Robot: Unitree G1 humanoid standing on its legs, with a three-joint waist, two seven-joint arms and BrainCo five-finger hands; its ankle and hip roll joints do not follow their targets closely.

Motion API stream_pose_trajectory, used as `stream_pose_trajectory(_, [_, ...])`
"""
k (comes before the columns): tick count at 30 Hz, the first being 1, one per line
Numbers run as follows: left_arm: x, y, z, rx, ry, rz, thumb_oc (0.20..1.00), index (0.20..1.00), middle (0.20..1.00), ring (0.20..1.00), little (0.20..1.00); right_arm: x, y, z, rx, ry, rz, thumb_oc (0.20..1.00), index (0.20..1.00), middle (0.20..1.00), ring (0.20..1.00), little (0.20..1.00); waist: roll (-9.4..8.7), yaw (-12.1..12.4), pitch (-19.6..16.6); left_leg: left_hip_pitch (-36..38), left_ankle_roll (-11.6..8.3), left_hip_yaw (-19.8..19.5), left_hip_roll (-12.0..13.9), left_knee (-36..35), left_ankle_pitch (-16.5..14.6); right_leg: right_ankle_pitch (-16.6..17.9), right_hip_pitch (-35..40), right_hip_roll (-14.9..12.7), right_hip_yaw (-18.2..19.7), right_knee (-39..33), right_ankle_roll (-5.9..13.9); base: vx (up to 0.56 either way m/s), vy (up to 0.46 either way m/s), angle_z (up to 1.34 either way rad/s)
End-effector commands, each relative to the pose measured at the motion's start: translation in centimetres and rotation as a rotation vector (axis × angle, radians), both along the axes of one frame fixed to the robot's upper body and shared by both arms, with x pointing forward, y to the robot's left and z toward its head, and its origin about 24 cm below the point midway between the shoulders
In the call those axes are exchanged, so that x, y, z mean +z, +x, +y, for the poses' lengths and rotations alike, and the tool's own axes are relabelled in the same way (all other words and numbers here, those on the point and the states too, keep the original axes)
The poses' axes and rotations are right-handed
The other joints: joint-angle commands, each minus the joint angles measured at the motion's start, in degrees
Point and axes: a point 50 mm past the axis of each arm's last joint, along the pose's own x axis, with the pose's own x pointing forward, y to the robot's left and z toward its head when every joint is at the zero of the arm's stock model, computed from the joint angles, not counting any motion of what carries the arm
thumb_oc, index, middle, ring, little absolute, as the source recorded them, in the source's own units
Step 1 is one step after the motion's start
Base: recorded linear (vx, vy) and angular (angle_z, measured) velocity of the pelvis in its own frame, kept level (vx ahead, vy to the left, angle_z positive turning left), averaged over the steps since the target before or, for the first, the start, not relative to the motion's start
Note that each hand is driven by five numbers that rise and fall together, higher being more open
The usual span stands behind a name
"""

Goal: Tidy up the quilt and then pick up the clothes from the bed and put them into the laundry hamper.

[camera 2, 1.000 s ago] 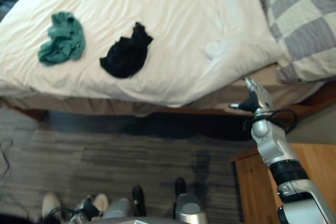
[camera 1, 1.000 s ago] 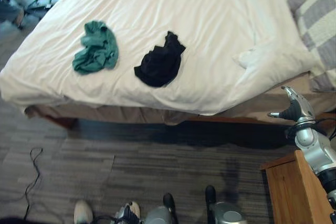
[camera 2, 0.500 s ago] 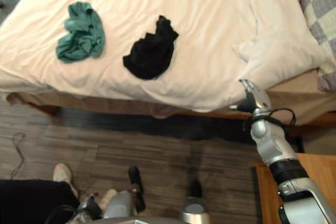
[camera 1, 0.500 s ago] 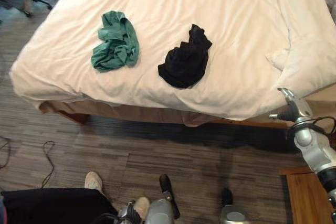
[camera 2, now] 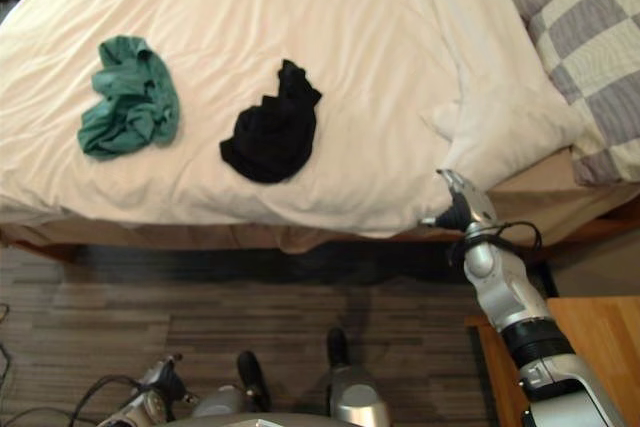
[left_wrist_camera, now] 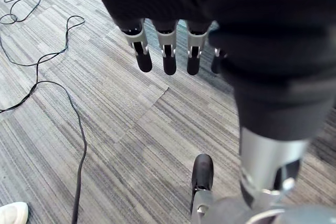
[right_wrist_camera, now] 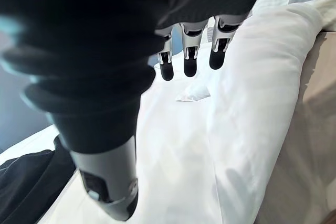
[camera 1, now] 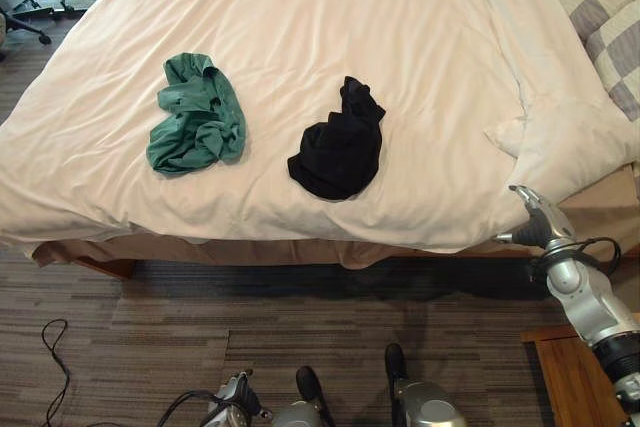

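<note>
The right hand [camera 1: 535, 219] hangs at the lower right of the frame, just off the bed's near edge, fingers [right_wrist_camera: 189, 55] straight and apart, holding nothing, beside the turned-back corner of the white quilt [camera 1: 330, 37]. The left hand [left_wrist_camera: 173, 51] hangs over the grey striped floor [left_wrist_camera: 105, 108], fingers straight, empty. The black garment [camera 1: 340, 145] lies mid-frame on the quilt, well left of the right hand; the green garment [camera 1: 195, 117] lies further left. Checked pillows [camera 2: 585, 37] sit upper right; open floor runs along the bed's front edge
</note>
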Motion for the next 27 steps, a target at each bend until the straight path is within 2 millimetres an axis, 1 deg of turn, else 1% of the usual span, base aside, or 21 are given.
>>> stream_pose_trajectory(1, [-0.4, -2.0, 0.8, 0.174, 0.009, 0.018, 1.0, 1.0, 1.0, 1.0, 1.0, 3.1, -2.1, -1.5, -0.008, -0.021, -0.147, 1.0, 1.0, 1.0, 1.0, 1.0, -0.7, 2.9, 2.3, 3.3, -2.66, -7.6, 2.3, 0.1, -9.0, -14.8, -5.5, -3.9, -7.7, 16.6, 4.07, -0.08, 0.089, -0.01])
stream_pose_trajectory(2, [-0.1, -1.6, 1.2, 0.163, 0.018, 0.003, 1.0, 1.0, 1.0, 1.0, 1.0, 2.9, -2.1, -1.4, -0.007, -0.012, -0.152, 1.0, 1.0, 1.0, 1.0, 1.0, -0.88, 2.8, 2.1, 2.9, -2.47, -7.3, 1.9, 0.1, -9.4, -14.9, -5.8, -3.2, -6.6, 16.6, 4.05, -0.07, 0.083, 0.11])
stream_pose_trajectory(5, [0.0, -1.4, 1.3, 0.123, 0.024, 0.002, 1.0, 1.0, 1.0, 1.0, 1.0, 2.4, -1.6, -0.6, 0.02, 0.001, -0.139, 1.0, 1.0, 1.0, 1.0, 1.0, -1.48, 3.5, 1.3, 3.5, -1.88, -5.8, 1.0, 0.1, -10.4, -14.6, -4.8, -3.7, -6.8, 15.7, 4.53, -0.02, 0.075, -0.07])
stream_pose_trajectory(8, [-0.1, -2.0, 1.8, 0.117, 0.039, 0.029, 1.0, 1.0, 1.0, 1.0, 1.0, 2.6, -1.2, -0.3, 0.034, -0.006, -0.141, 1.0, 1.0, 1.0, 1.0, 1.0, -1.52, 3.0, 1.2, 4.0, -1.53, -4.6, 1.3, 0.1, -10.8, -13.7, -6.6, -3.4, -5.5, 18.5, 5.78, 0.04, -0.001, -0.35])
stream_pose_trajectory(10, [-0.1, -2.1, 1.8, 0.112, 0.043, 0.036, 1.0, 1.0, 1.0, 1.0, 1.0, 2.8, -1.0, -0.1, 0.04, -0.007, -0.152, 1.0, 1.0, 1.0, 1.0, 1.0, -1.5, 3.0, 1.3, 4.4, -1.59, -4.1, 1.3, 0.1, -11.0, -13.4, -6.9, -3.6, -5.8, 18.4, 5.84, 0.09, -0.033, -0.16])
stream_pose_trajectory(11, [-0.2, -2.3, 1.8, 0.102, 0.047, 0.047, 1.0, 1.0, 1.0, 1.0, 1.0, 3.2, -0.8, 0.2, 0.057, -0.013, -0.162, 1.0, 1.0, 1.0, 1.0, 1.0, -1.69, 3.0, 1.1, 4.7, -1.79, -3.3, 1.3, 0.1, -11.3, -12.7, -6.6, -4.2, -7.1, 16.1, 5.68, 0.17, -0.111, -0.14])
stream_pose_trajectory(12, [-0.2, -2.2, 1.8, 0.079, 0.052, 0.058, 1.0, 1.0, 1.0, 1.0, 1.0, 3.7, -0.4, 0.6, 0.072, -0.023, -0.179, 1.0, 1.0, 1.0, 1.0, 1.0, -1.81, 2.8, 1.0, 5.4, -2.34, -2.3, 1.4, 0.1, -11.7, -10.6, -8.3, -5.0, -9.9, 11.7, 5.89, 0.25, -0.168, -0.26])
stream_pose_trajectory(13, [-0.2, -2.1, 1.7, 0.071, 0.049, 0.059, 1.0, 1.0, 1.0, 1.0, 1.0, 4.0, -0.3, 0.7, 0.078, -0.031, -0.187, 1.0, 1.0, 1.0, 1.0, 1.0, -1.79, 2.4, 0.9, 6.1, -2.69, -1.8, 1.7, 0.1, -11.9, -9.5, -9.2, -5.2, -10.9, 9.6, 6.07, 0.2, -0.135, -0.36])
stream_pose_trajectory(14, [-0.2, -2.1, 1.7, 0.071, 0.048, 0.06, 1.0, 1.0, 1.0, 1.0, 1.0, 4.0, -0.3, 0.7, 0.078, -0.032, -0.187, 1.0, 1.0, 1.0, 1.0, 1.0, -1.58, 2.4, 0.9, 6.3, -2.75, -1.8, 1.8, 0.1, -12.2, -9.6, -8.9, -5.0, -11.0, 9.3, 6.14, 0.33, -0.147, -0.54])
stream_pose_trajectory(15, [-0.2, -2.5, 1.9, 0.045, 0.055, 0.08, 1.0, 1.0, 1.0, 1.0, 1.0, 4.4, -0.3, 0.6, 0.089, -0.056, -0.195, 1.0, 1.0, 1.0, 1.0, 1.0, -1.75, 1.9, 0.4, 8.4, -3.39, -0.7, 2.1, 0.1, -13.5, -9.3, -8.9, -5.6, -11.5, 6.6, 6.31, 0.37, -0.144, -0.49])
stream_pose_trajectory(17, [-0.2, -2.5, 1.9, 0.036, 0.057, 0.082, 1.0, 1.0, 1.0, 1.0, 1.0, 4.5, -0.3, 0.7, 0.099, -0.064, -0.198, 1.0, 1.0, 1.0, 1.0, 1.0, -1.83, 1.9, 0.2, 9.8, -3.65, -0.2, 2.2, 0.8, -13.9, -9.2, -8.0, -5.6, -11.3, 6.7, 5.76, 0.36, -0.167, -0.32])
stream_pose_trajectory(18, [-0.2, -2.5, 2.1, 0.035, 0.065, 0.086, 1.0, 1.0, 1.0, 1.0, 1.0, 5.2, -0.2, 1.0, 0.122, -0.072, -0.213, 1.0, 1.0, 1.0, 1.0, 1.0, -1.67, 1.4, -0.4, 9.6, -4.84, 0.1, 4.1, 6.9, -14.3, -9.7, -6.4, -4.3, -10.8, 6.3, 4.68, 0.23, -0.137, -0.15])
stream_pose_trajectory(19, [-0.2, -2.5, 2.1, 0.035, 0.065, 0.086, 1.0, 1.0, 1.0, 1.0, 1.0, 5.2, -0.2, 1.0, 0.122, -0.072, -0.213, 1.0, 1.0, 1.0, 1.0, 1.0, -1.59, 1.3, -0.4, 9.5, -4.93, 0.1, 4.3, 7.3, -14.5, -9.7, -6.4, -4.1, -10.9, 6.2, 4.61, 0.45, -0.301, -0.31])
stream_pose_trajectory(20, [-0.1, -2.1, 2.1, 0.047, 0.063, 0.069, 1.0, 1.0, 1.0, 1.0, 1.0, 5.8, 0.0, 1.2, 0.139, -0.069, -0.228, 1.0, 1.0, 1.0, 1.0, 1.0, -1.43, 1.8, -0.1, 7.2, -6.84, -0.9, 7.5, 17.3, -9.3, -11.1, -3.1, -1.7, -10.9, 4.9, 2.38, 0.22, -0.179, -0.25])
stream_pose_trajectory(21, [-0.1, -2.1, 2.1, 0.047, 0.063, 0.069, 1.0, 1.0, 1.0, 1.0, 1.0, 5.8, 0.0, 1.2, 0.139, -0.069, -0.229, 1.0, 1.0, 1.0, 1.0, 1.0, -1.31, 1.7, 0.0, 7.0, -7.0, -1.1, 7.8, 17.7, -9.5, -11.0, -3.0, -1.5, -11.0, 4.8, 2.24, 0.41, -0.346, -0.35])
stream_pose_trajectory(22, [0.2, -1.0, 2.1, 0.05, 0.065, 0.033, 1.0, 1.0, 1.0, 1.0, 1.0, 6.1, 0.1, 1.2, 0.139, -0.062, -0.236, 1.0, 1.0, 1.0, 1.0, 1.0, -2.22, 2.7, 1.6, 2.4, -7.37, -5.0, 9.7, 29.7, -4.4, -12.2, 0.2, -0.1, -10.9, 3.8, -0.3, 0.25, -0.245, -0.45])
stream_pose_trajectory(23, [0.4, -0.3, 2.1, 0.055, 0.069, 0.004, 1.0, 1.0, 1.0, 1.0, 1.0, 6.4, 0.2, 1.1, 0.135, -0.065, -0.243, 1.0, 1.0, 1.0, 1.0, 1.0, -3.24, 3.5, 2.8, -0.9, -6.45, -7.2, 8.5, 34.0, -5.1, -12.6, 1.5, -0.5, -10.7, 3.5, -0.96, 0.25, -0.234, -0.46])
stream_pose_trajectory(24, [0.5, -0.3, 2.1, 0.055, 0.069, 0.003, 1.0, 1.0, 1.0, 1.0, 1.0, 6.4, 0.2, 1.1, 0.134, -0.065, -0.243, 1.0, 1.0, 1.0, 1.0, 1.0, -3.19, 3.3, 2.8, -1.2, -6.42, -7.5, 8.6, 34.5, -5.3, -12.6, 1.5, -0.4, -10.9, 3.5, -0.95, 0.25, -0.064, -0.52])
stream_pose_trajectory(25, [0.6, 0.2, 2.0, 0.077, 0.06, -0.025, 1.0, 1.0, 1.0, 1.0, 1.0, 6.7, 0.4, 1.4, 0.145, -0.06, -0.246, 1.0, 1.0, 1.0, 1.0, 1.0, -4.51, 4.4, 3.0, -7.4, -4.74, -10.3, 3.9, 34.2, -10.1, -13.2, 3.1, -1.1, -8.7, 2.8, -0.62, 0.18, 0.004, -0.31])
stream_pose_trajectory(26, [0.6, 0.2, 2.0, 0.078, 0.061, -0.026, 1.0, 1.0, 1.0, 1.0, 1.0, 6.7, 0.4, 1.4, 0.145, -0.059, -0.246, 1.0, 1.0, 1.0, 1.0, 1.0, -4.69, 4.3, 2.8, -7.6, -4.58, -10.2, 3.7, 34.1, -9.9, -13.1, 2.9, -1.3, -8.7, 2.8, -0.55, 0.31, 0.045, -0.23])
stream_pose_trajectory(27, [0.6, 0.2, 1.9, 0.092, 0.054, -0.037, 1.0, 1.0, 1.0, 1.0, 1.0, 6.8, 0.5, 1.5, 0.151, -0.061, -0.241, 1.0, 1.0, 1.0, 1.0, 1.0, -4.58, 4.7, 2.5, -8.8, -3.89, -10.4, 1.9, 30.2, -12.2, -13.6, 3.6, -1.1, -7.8, 2.4, 0.02, 0.23, 0.111, -0.14])
